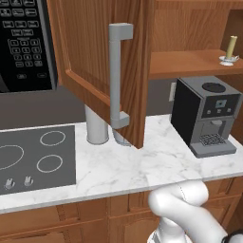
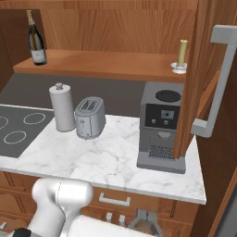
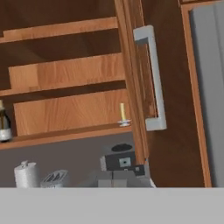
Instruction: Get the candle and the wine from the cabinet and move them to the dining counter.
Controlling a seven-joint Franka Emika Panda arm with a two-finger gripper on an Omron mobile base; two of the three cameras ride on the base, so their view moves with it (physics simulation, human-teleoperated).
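Currently we read the cabinet (image 2: 111, 32) as open: both doors stand swung out, the left door (image 1: 102, 57) and the right door (image 2: 208, 74) with its grey bar handle (image 2: 217, 81). Below, the marble bench (image 2: 106, 159) carries a coffee machine (image 2: 159, 125), a toaster (image 2: 89, 118) and a paper towel roll (image 2: 62, 107). On the lowest shelf (image 2: 102, 62) the wine (image 2: 35, 39) stands upright at far left, and the candle (image 2: 181, 56) at far right, well apart. Our end effector is drawn back, jaws together, holding nothing. Judgement: opening is done; picking has not begun. Next we must part the jaws and reach in toward one item, keeping clear of the door edge.
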